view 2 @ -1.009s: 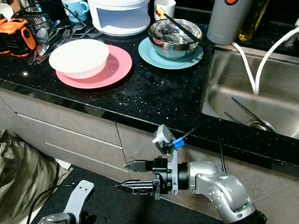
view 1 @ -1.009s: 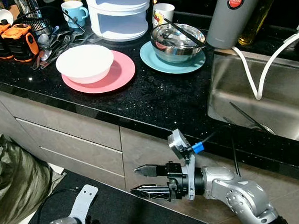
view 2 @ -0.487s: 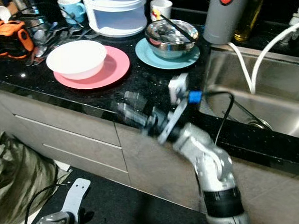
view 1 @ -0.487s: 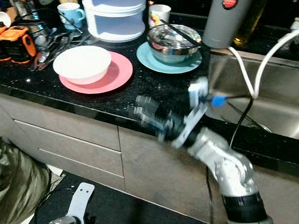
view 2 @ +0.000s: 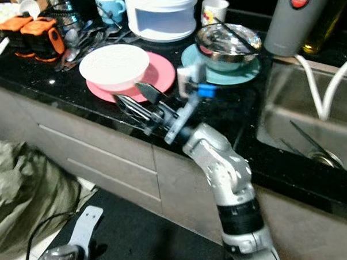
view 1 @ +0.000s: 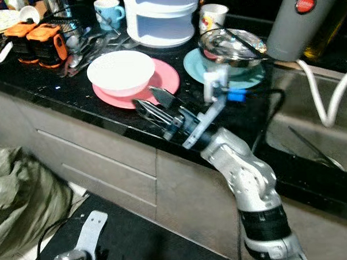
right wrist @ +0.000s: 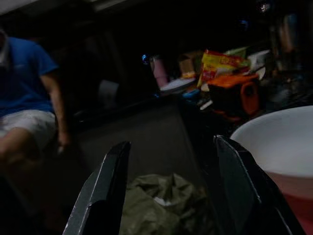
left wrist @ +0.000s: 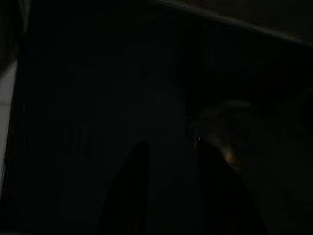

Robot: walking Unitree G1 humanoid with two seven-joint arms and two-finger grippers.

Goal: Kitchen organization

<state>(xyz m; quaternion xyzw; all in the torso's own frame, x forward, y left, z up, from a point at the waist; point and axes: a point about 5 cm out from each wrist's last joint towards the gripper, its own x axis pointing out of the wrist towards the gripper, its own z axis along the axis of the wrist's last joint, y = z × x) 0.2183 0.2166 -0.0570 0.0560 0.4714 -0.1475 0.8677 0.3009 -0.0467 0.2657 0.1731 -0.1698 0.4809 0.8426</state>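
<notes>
A white bowl rests on a pink plate near the front of the black counter. Behind it to the right, a steel bowl with a utensil across it sits on a teal plate. My right gripper hovers open at the counter's front edge, its tips just short of the pink plate, holding nothing. In the right wrist view the open fingers frame the white bowl off to one side. My left arm hangs idle low on the left.
A steel sink with a white hose lies right. A grey flask, white stacked container, mugs, cutlery and orange tools crowd the back. Drawers and a bag lie below. A seated person is nearby.
My right arm has swung up from below the counter edge to counter height, with its open gripper now near the pink plate. The camera has shifted too.
</notes>
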